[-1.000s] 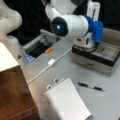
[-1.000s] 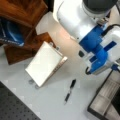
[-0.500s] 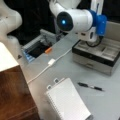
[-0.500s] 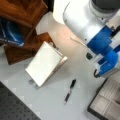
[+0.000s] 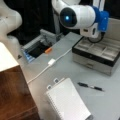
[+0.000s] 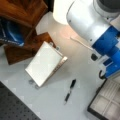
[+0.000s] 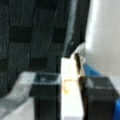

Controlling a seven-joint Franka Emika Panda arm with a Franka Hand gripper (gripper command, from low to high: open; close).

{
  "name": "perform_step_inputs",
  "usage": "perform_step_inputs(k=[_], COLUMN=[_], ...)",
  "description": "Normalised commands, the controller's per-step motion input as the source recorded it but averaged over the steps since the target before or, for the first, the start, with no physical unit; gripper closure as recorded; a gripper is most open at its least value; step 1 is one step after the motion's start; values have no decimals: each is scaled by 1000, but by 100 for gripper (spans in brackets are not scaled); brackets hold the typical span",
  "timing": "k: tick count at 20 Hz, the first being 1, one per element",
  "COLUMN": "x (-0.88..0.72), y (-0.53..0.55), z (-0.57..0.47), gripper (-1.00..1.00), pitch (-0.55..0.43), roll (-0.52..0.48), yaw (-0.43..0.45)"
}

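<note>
Gripper [image 7: 71, 100], fingers closed on the raised lid of the compartment case [image 5: 100, 53]: risk, lid slipping from a shallow pinch.

I have the white Franka arm [image 5: 77, 16] raised at a front view's top, its round black joint cap with a blue light facing the camera and a blue-clad wrist section [image 5: 101, 18] beyond it. In a front view the same white link [image 6: 92, 22] and blue wrist fill the right. The wrist view shows the hand [image 7: 72, 97]: two dark fingers [image 7: 46, 100] stand close together on the edge of the case's lid between them.
</note>
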Motion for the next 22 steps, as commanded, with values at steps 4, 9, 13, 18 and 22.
perform_step_inputs(k=[4, 9, 13, 18, 22], x=[-111, -126, -118, -30, 76], y=[307, 256, 297, 333, 286], z=[97, 45, -1, -62, -48], gripper=[100, -100, -100, -100, -100], pitch=[55, 64, 69, 66, 76], roll=[25, 37, 43, 26, 42], yaw=[-38, -93, -138, -213, -256])
